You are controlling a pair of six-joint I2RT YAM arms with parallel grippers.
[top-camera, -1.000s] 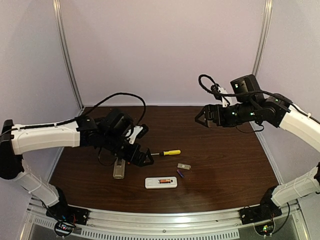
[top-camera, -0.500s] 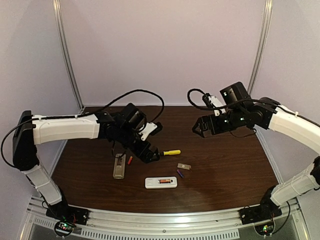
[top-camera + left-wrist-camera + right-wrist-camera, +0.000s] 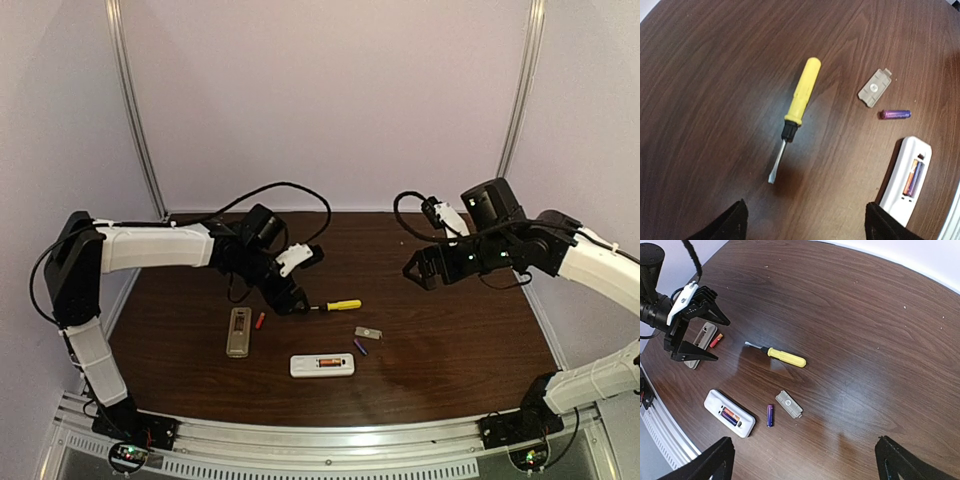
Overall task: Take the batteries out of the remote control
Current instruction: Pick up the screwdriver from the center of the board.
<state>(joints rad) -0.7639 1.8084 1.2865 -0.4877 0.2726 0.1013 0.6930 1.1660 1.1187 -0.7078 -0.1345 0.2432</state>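
Observation:
The white remote lies face down at the front with its compartment open; an orange and a purple battery lie side by side in it, also in the left wrist view. A second purple battery lies loose next to the grey cover plate. A red battery lies beside a grey remote. My left gripper is open and empty, low over the table by the screwdriver's tip. My right gripper is open and empty, high at the right.
A yellow-handled screwdriver lies between the remotes and the table's middle, its blade pointing left. In the left wrist view the screwdriver, cover plate and loose purple battery lie ahead of the fingers.
My left gripper has come down and moved back and right; the red battery now lies beside the grey remote. My right arm swung left, then back right.

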